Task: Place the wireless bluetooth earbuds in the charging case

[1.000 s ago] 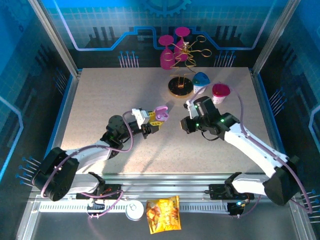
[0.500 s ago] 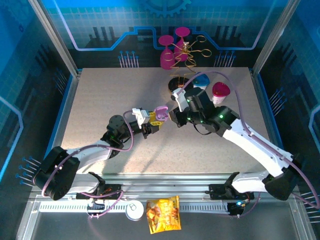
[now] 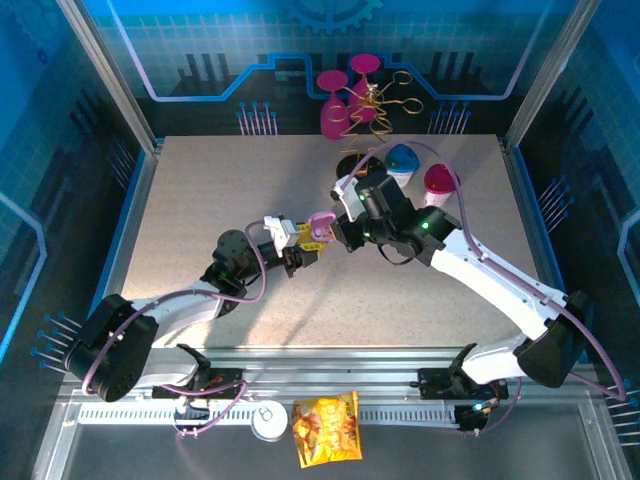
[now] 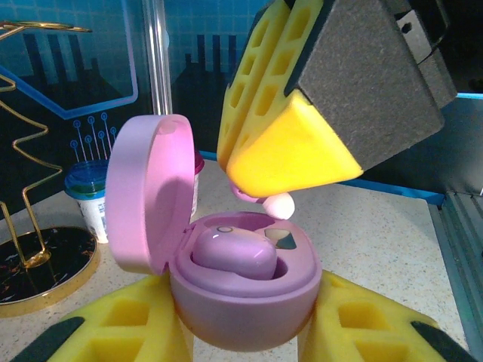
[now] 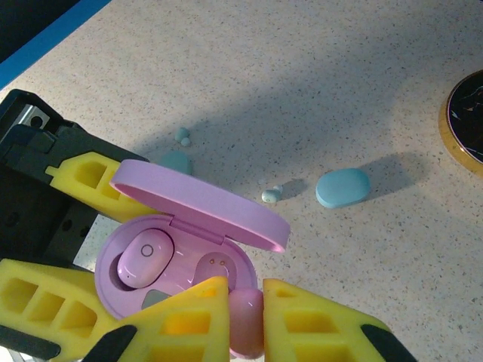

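We start with the speckled beige tabletop [image 3: 200, 210], above which both arms meet near the middle. Our left gripper [image 3: 299, 240] has its yellow foam pads pressed against the two long sides of the open lilac pill-shaped plastic charging case [image 4: 241, 309], holding it off the table. Our right gripper [image 5: 245, 302] pinches a small lilac pebble-like earbud [image 4: 276, 205] at its pad tips, just above the case's empty socket [image 5: 216, 265]. A matching lilac earbud [image 5: 143, 256] already sits in the other socket. On the table beyond lie a closed pale blue pill-shaped case [image 5: 343, 187] and tiny pale blue buds [image 5: 270, 195].

We see several ways this could go wrong. If the held earbud comes down off-centre, it may ride up on the socket rim and pop out of the soft pads. A hard push could twist the case in the left grip. The broad right pads could also catch the raised lid [image 4: 143, 196] or nudge the seated earbud.

The case's mouth faces up, with its lid standing open on the hinge side. Its long axis runs out along the left fingers, toward the right gripper. We judge that the held earbud's long axis runs down between the pads, rounded end toward the socket.
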